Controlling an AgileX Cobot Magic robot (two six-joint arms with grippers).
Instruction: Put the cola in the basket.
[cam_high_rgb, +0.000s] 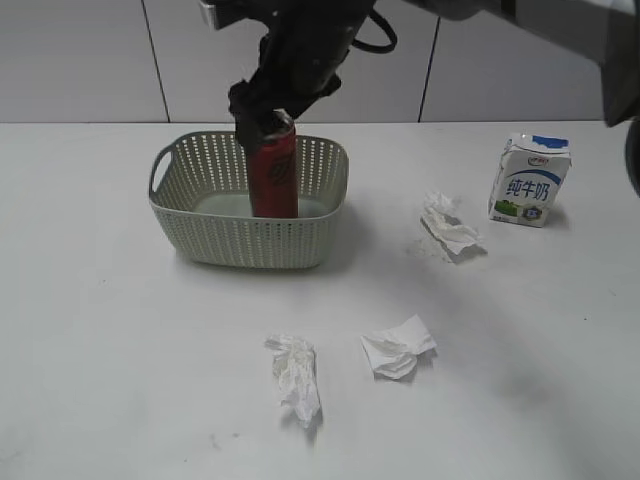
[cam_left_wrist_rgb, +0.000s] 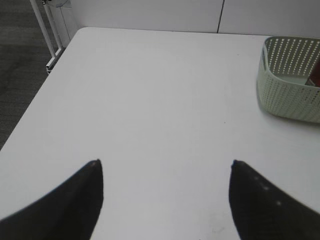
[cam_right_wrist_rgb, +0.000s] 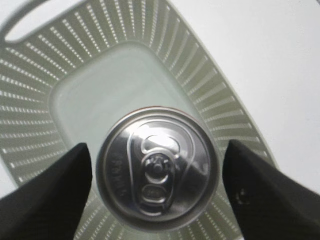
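The cola (cam_high_rgb: 273, 175), a slim red can with a silver top, stands upright inside the pale green basket (cam_high_rgb: 240, 242) at the back left of the table. My right gripper (cam_high_rgb: 265, 118) is right over the can's top. In the right wrist view its fingers (cam_right_wrist_rgb: 156, 146) flank the can top (cam_right_wrist_rgb: 157, 167) with a small gap on each side, above the basket's floor and perforated wall (cam_right_wrist_rgb: 90, 60). My left gripper (cam_left_wrist_rgb: 165, 162) is open and empty over bare table. The basket (cam_left_wrist_rgb: 287, 95) lies at its far right, with a sliver of the red can (cam_left_wrist_rgb: 315, 75) showing.
A white-and-blue milk carton (cam_high_rgb: 530, 180) stands at the back right. Three crumpled tissues lie on the table: one near the carton (cam_high_rgb: 450, 228), two toward the front (cam_high_rgb: 398, 348) (cam_high_rgb: 295, 375). The table's left edge and a rack leg (cam_left_wrist_rgb: 50, 35) show in the left wrist view.
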